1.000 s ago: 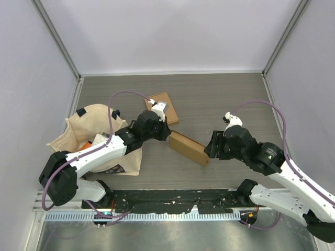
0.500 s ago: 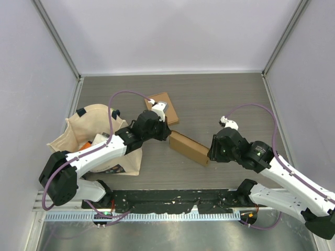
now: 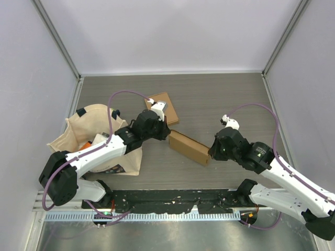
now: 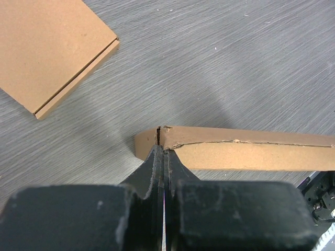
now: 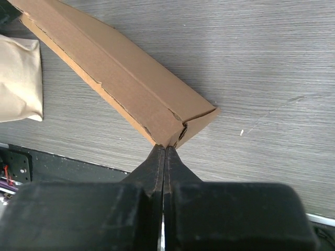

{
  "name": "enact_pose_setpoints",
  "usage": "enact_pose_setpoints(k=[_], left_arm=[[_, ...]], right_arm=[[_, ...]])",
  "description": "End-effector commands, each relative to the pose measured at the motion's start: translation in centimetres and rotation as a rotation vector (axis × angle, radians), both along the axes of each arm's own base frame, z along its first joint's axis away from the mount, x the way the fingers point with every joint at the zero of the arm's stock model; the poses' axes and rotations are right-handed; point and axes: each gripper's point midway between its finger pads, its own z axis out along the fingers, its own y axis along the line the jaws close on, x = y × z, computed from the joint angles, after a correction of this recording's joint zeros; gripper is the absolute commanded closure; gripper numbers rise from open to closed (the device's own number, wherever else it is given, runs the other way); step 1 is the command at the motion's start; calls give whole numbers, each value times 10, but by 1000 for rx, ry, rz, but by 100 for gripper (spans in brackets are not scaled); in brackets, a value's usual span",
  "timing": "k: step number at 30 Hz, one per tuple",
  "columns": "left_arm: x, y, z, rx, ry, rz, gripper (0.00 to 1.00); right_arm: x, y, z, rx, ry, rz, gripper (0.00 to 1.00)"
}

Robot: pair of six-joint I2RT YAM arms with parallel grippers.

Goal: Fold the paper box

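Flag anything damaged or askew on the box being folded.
The paper box has a ragged, torn-looking long edge in both wrist views, and at one end corner the flaps gape instead of meeting flush. Nothing else stands out.

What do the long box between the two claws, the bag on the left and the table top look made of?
Long box: brown cardboard, matte; raw fibrous edges and creased folds show in the wrist views. Bag: cream cloth, probably canvas; it slumps and wrinkles softly. Table top: grey wood-grain, likely laminate rather than solid wood; fine even streaks, slight sheen.
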Motion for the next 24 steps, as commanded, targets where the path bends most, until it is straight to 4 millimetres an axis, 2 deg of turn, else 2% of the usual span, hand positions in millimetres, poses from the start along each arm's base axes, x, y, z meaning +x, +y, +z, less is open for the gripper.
enact_pose_setpoints(k=[1,6,11,17,21,23,24], left_arm=[[-8,3,-10,37,46,-12,100],[-10,3,-11,38,49,-15,100],[-12,5,-13,39,47,-9,100],[-16,9,-18,3,33,20,100],[-17,9,-18,-33,7,40,100],[-20,7,-18,-28,-5,39,100],[-20,8,-18,-22,-14,44,100]], right_arm=[[11,12,20,121,-63,-50,99],[13,14,21,173,-71,-88,99],[6,3,-13,69,-7,-84,99],[4,-3,-23,27,-15,-64,99],[4,8,-32,71,-33,-12,99],[1,12,-39,92,-14,-12,96],[0,12,-37,104,-11,-18,90]])
